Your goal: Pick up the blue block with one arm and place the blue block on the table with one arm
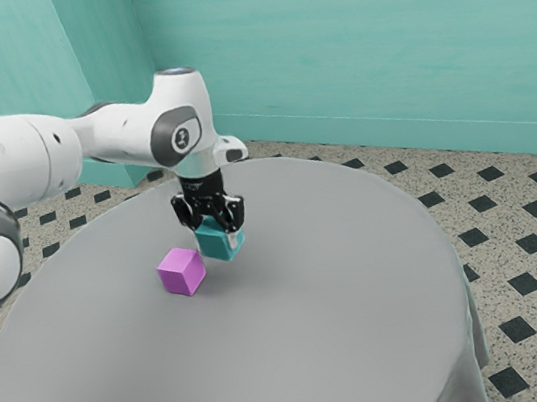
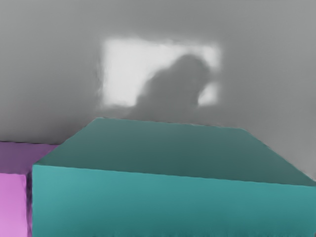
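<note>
The gripper (image 1: 216, 236) is clamped on the blue block (image 1: 216, 249), with one finger on each side. The block is over the gray surface (image 1: 298, 328), but it is hard to tell if it touches it. A pink block (image 1: 178, 274) sits near it, toward the exterior view's left.

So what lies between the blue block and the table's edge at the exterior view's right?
Just bare grey tabletop from the blue block to that edge, as the exterior view shows.
</note>
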You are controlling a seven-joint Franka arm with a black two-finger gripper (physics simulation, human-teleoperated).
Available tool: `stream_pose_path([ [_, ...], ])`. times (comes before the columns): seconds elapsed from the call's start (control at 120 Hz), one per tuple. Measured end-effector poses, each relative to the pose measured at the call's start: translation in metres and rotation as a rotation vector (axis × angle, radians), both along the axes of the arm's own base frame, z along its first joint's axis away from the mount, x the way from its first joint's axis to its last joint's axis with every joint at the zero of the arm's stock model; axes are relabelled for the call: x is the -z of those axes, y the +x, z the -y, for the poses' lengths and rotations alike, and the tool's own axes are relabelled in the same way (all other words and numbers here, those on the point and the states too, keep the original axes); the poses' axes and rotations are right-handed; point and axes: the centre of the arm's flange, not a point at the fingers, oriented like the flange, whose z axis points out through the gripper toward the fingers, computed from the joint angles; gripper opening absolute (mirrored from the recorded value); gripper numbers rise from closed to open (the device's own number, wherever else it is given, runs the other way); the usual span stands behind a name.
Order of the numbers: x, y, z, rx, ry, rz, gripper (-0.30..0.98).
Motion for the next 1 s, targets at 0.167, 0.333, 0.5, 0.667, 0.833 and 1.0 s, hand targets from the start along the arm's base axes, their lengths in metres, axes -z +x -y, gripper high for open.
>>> stream_pose_path([
  [0.167, 0.017, 0.003, 0.009, 0.007, -0.009, -0.013, 0.42],
  [0.333, 0.018, 0.004, 0.007, 0.003, -0.011, -0.012, 0.55],
  [0.5, -0.054, 0.000, 0.000, 0.001, 0.011, 0.061, 0.63],
  [0.667, -0.195, -0.024, 0.020, 0.041, 0.048, 0.152, 0.66],
  [0.833, -0.276, -0.067, 0.037, 0.077, 0.109, 0.146, 0.67],
  [1.0, -0.300, -0.088, 0.033, 0.069, 0.138, 0.108, 0.68],
])
